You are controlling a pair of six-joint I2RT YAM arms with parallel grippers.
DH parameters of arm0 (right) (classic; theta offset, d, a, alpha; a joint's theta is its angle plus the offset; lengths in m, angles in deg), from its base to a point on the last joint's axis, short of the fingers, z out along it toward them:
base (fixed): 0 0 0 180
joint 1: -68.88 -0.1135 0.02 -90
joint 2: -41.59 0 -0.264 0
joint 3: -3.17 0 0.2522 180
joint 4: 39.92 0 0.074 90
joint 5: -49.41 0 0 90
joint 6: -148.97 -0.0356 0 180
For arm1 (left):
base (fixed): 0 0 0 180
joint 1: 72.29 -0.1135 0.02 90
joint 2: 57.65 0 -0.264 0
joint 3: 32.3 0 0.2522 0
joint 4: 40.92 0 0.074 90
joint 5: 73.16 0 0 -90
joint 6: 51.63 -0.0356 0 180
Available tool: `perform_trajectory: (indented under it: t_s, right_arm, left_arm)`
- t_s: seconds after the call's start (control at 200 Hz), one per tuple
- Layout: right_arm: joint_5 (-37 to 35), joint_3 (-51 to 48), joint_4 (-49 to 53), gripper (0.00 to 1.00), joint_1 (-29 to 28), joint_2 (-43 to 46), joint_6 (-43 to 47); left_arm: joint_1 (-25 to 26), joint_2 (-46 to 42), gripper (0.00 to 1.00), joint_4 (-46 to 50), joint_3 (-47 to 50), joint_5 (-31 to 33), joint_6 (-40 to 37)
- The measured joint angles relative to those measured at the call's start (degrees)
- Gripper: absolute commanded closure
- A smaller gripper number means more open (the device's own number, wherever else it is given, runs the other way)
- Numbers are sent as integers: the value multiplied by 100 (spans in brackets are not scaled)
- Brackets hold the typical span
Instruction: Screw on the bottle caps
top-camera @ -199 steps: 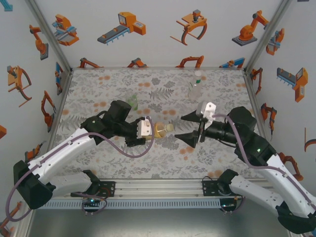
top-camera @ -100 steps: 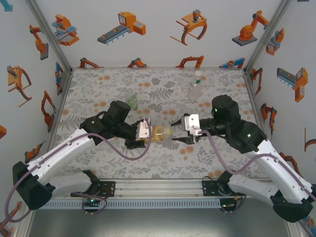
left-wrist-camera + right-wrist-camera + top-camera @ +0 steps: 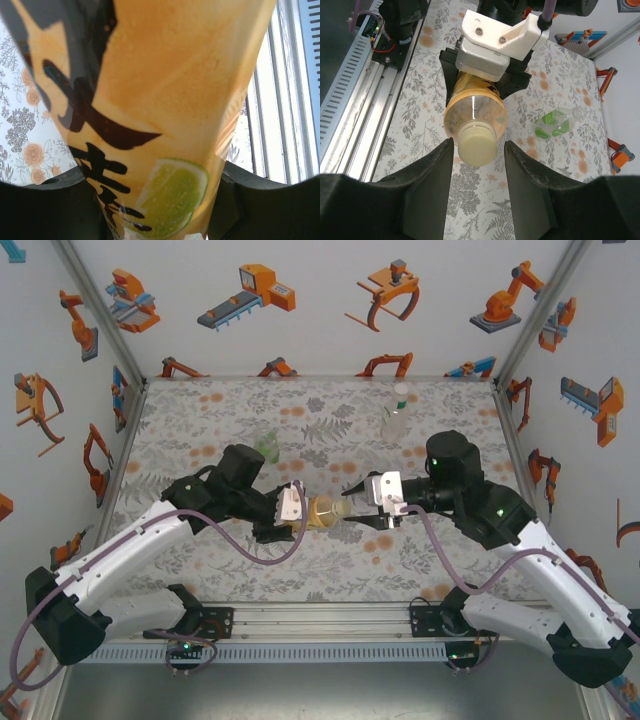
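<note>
Left arm's fingers point(image 3: 40, 210) are clamping the yellow-labelled amber plastic bottle point(image 3: 322, 510) above the counter point(image 3: 200, 430). The bottle's long axis is slanting upward and pointing at the right arm, with a pale yellow-green round screw cap point(image 3: 476, 145) sitting on its neck. Right arm's fingers point(image 3: 425, 195) are standing wide, straddling that cap without touching, so closing and twisting looks like the next move, with nothing blocking. Further back, the short clear green-tinted bottle point(image 3: 267, 446) and, farthest, the slim clear pale-labelled bottle point(image 3: 397, 420) are sitting well apart from the work.
</note>
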Motion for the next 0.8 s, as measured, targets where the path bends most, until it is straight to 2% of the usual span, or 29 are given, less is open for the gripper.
perform_trajectory:
  t_s: [0.461,0.661,0.801]
  right_arm:
    - [4,-46,-9,61,-55,-63,0]
    - [2,-57,-22,74,-61,-81,-2]
    - [-37,-63,-50,89,-66,-85,-131]
  left_arm:
    - [0,0,100,0,0,-20,0]
    - [0,0,100,37,0,-22,-22]
    - [0,0,100,33,0,26,-17]
